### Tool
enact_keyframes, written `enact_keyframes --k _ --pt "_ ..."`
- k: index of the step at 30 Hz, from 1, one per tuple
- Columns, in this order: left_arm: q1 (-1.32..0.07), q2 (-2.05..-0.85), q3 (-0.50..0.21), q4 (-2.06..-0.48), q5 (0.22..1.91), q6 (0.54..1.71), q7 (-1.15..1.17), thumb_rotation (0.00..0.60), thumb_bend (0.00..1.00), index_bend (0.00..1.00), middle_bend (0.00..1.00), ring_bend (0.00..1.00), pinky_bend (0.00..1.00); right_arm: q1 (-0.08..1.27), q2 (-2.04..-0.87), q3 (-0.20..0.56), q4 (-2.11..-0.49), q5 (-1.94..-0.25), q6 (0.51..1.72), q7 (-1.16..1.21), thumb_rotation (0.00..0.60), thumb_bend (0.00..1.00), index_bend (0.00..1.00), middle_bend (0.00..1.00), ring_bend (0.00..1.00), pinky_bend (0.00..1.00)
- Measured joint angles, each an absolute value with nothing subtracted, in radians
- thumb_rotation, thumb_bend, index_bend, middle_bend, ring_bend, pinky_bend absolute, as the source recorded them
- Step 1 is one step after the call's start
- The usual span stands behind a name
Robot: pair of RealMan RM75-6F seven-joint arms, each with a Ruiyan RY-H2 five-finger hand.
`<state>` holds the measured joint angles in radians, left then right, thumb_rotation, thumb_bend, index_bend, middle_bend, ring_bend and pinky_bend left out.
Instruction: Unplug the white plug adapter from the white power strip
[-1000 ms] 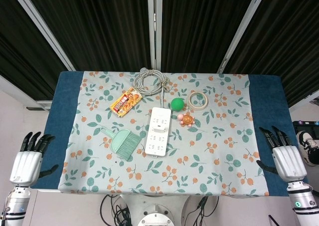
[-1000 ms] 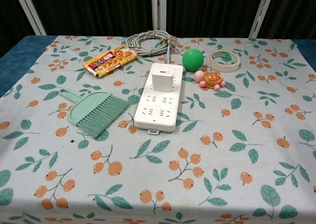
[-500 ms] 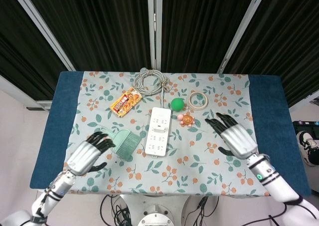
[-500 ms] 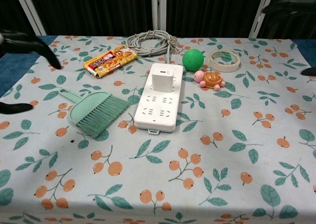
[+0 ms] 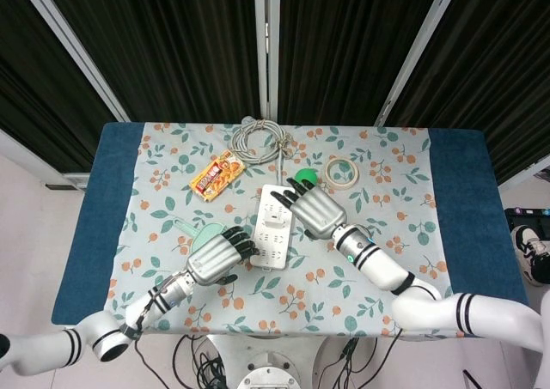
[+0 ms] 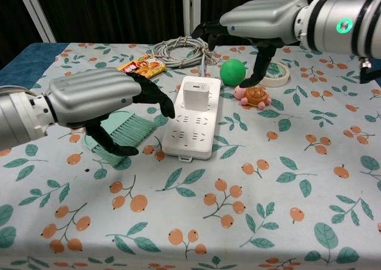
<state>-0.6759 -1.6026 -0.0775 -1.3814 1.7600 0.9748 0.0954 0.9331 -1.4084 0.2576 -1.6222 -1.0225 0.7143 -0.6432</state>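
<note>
The white power strip (image 6: 190, 127) lies lengthwise in the middle of the flowered cloth, with the white plug adapter (image 6: 195, 96) standing in its far half. My left hand (image 6: 98, 103) hovers just left of the strip, fingers spread and reaching toward it, holding nothing. My right hand (image 6: 262, 16) hangs above and right of the strip's far end, fingers apart, also holding nothing. From the head view, the left hand (image 5: 215, 258) is at the strip's (image 5: 273, 245) near left side. The right hand (image 5: 311, 207) is at its far right side, beside the adapter (image 5: 275, 222).
A green dustpan brush (image 6: 128, 133) lies under my left hand. A green ball (image 6: 232, 71), a turtle toy (image 6: 255, 95) and a tape roll (image 6: 277, 73) sit right of the strip. A coiled grey cable (image 6: 181, 48) and a snack pack (image 6: 140, 64) lie behind it.
Both hands have swung in from the table's sides to the power strip: the left to its near left side, the right over its far right end. The strip and adapter have not moved.
</note>
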Motion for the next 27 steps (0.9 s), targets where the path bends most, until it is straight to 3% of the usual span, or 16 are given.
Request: enact_keyframes --k 15,27 --pt "-0.719 -1.730 -0.031 -1.240 1.724 0.981 0.076 0.600 0.20 0.26 0.27 0.19 0.19 1.063 -1.589 0.194 -1.380 -0.925 0.667 -0.626 0.600 0.16 0.06 0.23 0.06 0.19" --pt "-0.720 -1.797 -0.003 -1.151 1.728 1.054 0.051 0.600 0.19 0.26 0.26 0.21 0.21 1.102 -1.683 0.164 -1.247 -0.985 0.669 -0.566 0.600 0.22 0.20 0.30 0.12 0.22"
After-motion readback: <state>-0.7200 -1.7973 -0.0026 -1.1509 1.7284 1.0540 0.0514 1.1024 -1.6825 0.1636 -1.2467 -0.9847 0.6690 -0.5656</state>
